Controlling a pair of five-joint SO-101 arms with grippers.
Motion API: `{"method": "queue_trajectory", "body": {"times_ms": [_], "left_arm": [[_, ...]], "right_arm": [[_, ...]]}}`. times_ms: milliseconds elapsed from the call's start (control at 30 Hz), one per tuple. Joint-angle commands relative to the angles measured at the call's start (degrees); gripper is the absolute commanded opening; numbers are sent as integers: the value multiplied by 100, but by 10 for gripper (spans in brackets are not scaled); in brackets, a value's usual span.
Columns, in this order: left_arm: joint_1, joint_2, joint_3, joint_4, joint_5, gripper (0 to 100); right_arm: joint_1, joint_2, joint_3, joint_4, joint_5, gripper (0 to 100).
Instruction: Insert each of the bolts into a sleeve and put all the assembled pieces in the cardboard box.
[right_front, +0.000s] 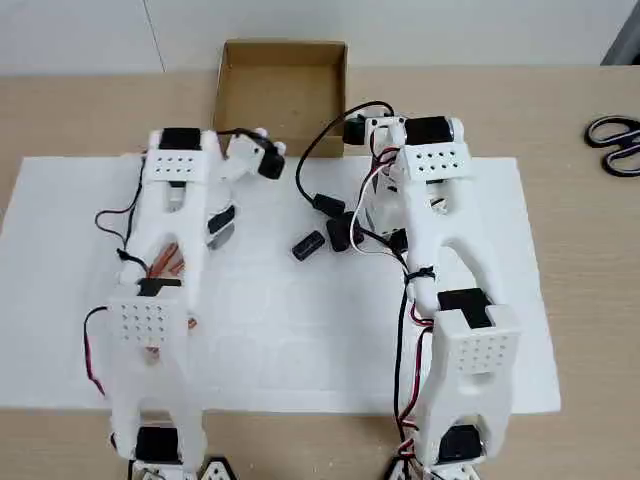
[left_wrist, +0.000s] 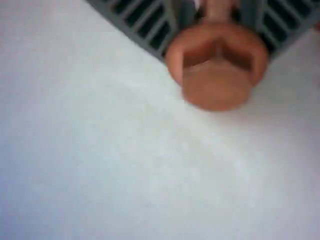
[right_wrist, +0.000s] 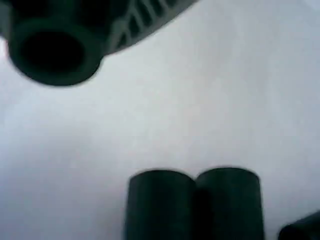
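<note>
Bolt (left_wrist: 216, 70) gripped by left gripper (left_wrist: 215, 22), sleeve (right_wrist: 52, 50) by right gripper (right_wrist: 95, 25): best aligned squarely before pushing together

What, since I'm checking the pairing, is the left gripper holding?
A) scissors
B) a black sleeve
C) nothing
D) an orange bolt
D: the left wrist view shows the left gripper shut on an orange bolt, with its head facing the camera.
</note>
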Motion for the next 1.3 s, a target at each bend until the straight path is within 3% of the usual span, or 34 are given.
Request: {"method": "queue_trajectory", "body": {"times_ms": [0,233,567,733,833,1133,1267], "left_arm": [[167,-79,-426,132,202,5],[176,-422,-374,141,308,5],[475,-2321,233,132,624,5],[440,-3473,286,132,1934,5],[422,-4070,295,132,2479,5],[440,-5837,479,132,2541,5],[800,-6760,1130,123,2541,5]], "right_arm": [[40,-391,-18,92,9,4],[40,-391,-18,92,9,4],[-4,-453,-44,92,9,4],[4,-673,-44,110,-9,4],[4,-1165,-26,119,-35,4],[-92,-3618,-9,119,9,3],[-338,-5033,-9,119,9,3]]}}
